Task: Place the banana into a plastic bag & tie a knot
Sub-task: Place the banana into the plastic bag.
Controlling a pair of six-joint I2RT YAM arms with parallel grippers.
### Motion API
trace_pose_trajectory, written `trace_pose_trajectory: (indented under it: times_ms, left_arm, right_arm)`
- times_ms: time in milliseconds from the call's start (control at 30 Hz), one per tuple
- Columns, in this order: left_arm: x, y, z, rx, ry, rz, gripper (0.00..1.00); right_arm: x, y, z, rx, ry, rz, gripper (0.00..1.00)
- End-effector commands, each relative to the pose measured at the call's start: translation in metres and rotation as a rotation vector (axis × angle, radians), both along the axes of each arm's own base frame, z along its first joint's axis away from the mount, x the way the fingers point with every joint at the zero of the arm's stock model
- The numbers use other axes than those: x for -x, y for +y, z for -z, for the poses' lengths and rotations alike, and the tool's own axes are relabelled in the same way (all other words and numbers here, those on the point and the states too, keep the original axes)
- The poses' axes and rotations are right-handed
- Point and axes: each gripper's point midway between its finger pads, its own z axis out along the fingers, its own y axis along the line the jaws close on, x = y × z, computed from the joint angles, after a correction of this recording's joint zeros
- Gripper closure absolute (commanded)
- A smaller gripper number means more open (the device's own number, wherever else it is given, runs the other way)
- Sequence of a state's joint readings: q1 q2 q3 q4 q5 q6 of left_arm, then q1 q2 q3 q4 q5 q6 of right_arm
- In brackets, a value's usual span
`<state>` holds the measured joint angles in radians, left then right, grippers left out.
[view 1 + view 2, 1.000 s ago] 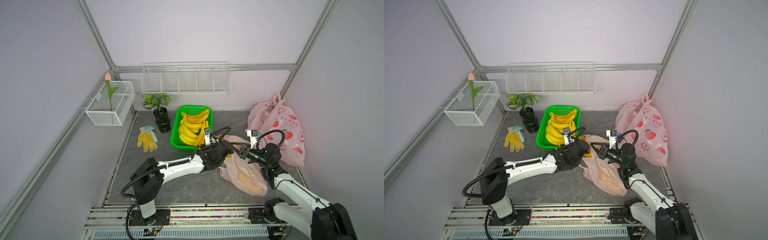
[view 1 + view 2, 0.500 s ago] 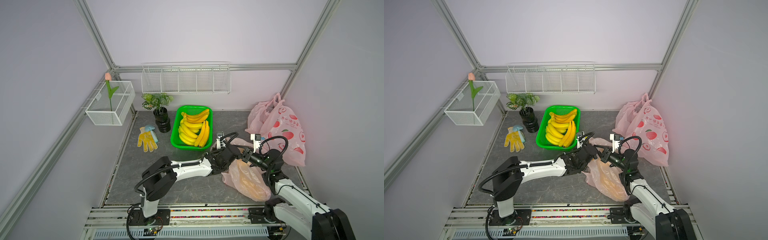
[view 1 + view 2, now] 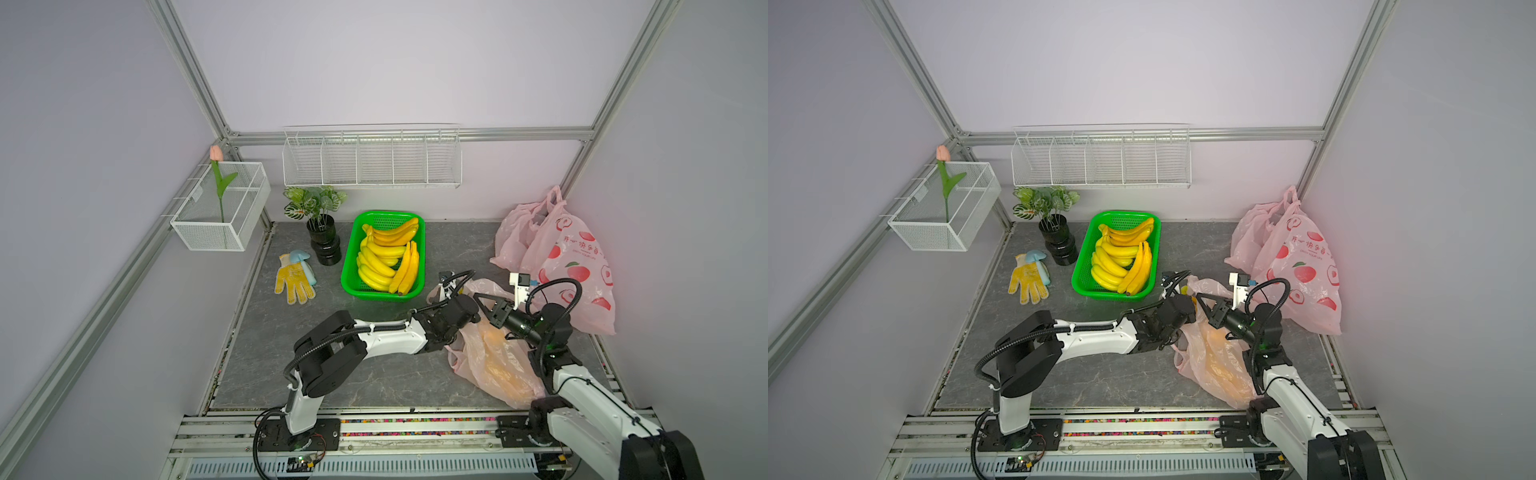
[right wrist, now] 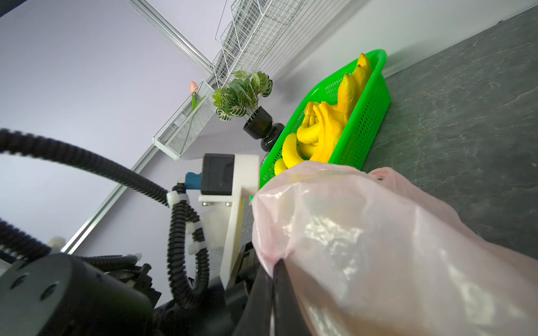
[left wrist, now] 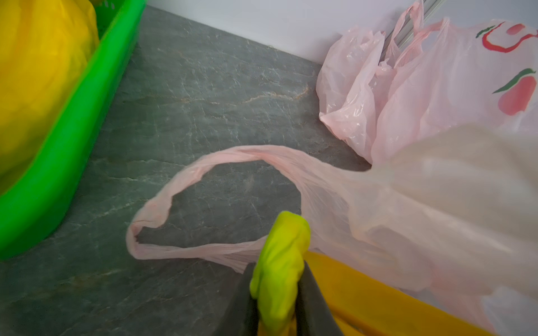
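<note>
A thin pink plastic bag [image 3: 494,361] [image 3: 1217,365] lies at the front right of the table, with yellow showing through its film. My right gripper [image 4: 275,263] [image 3: 482,297] is shut on the bag's rim [image 4: 267,256] and holds the mouth up. My left gripper [image 5: 277,263] is opening on a banana [image 5: 279,241] at its green stem end. The banana's yellow body [image 5: 364,296] runs under the bag's film. One bag handle [image 5: 203,174] lies as a loop on the table ahead of the left gripper. In both top views the left wrist [image 3: 455,318] [image 3: 1167,316] sits at the bag's mouth.
A green basket [image 3: 374,294] [image 5: 43,189] of bananas stands just behind and left of the bag. Printed pink bags [image 3: 569,266] fill the back right corner. A potted plant [image 3: 324,245] and a yellow glove [image 3: 293,278] lie at the left. A wire shelf [image 3: 370,158] hangs on the back wall.
My left arm has carried the banana from beside the basket rightward to the bag's mouth. My right gripper stays shut on the bag's rim and has shifted slightly right.
</note>
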<state>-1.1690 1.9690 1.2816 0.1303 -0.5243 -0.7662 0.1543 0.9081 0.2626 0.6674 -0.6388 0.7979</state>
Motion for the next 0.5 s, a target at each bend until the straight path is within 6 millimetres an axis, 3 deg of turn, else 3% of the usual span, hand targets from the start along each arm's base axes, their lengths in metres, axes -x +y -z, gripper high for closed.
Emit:
trace_pose_trajectory:
  times_ms: [0, 133, 267, 467]
  left_arm:
    - [0.004, -0.009, 0.015, 0.024, 0.068, 0.053, 0.69]
    - [0.002, -0.008, 0.017, 0.007, 0.089, 0.089, 0.58]
    - [-0.003, 0.012, 0.015, -0.014, 0.096, 0.076, 0.54]
    - [-0.008, 0.047, -0.031, -0.113, -0.056, 0.083, 0.35]
  right_arm:
    - [0.0, -0.006, 0.011, 0.034, 0.016, 0.029, 0.93]
    - [-0.001, -0.008, 0.018, 0.053, 0.036, 0.04, 0.93]
    - [0.0, -0.01, 0.025, 0.079, 0.048, 0.044, 0.94]
    - [0.003, -0.011, 0.029, 0.12, 0.05, 0.043, 0.94]
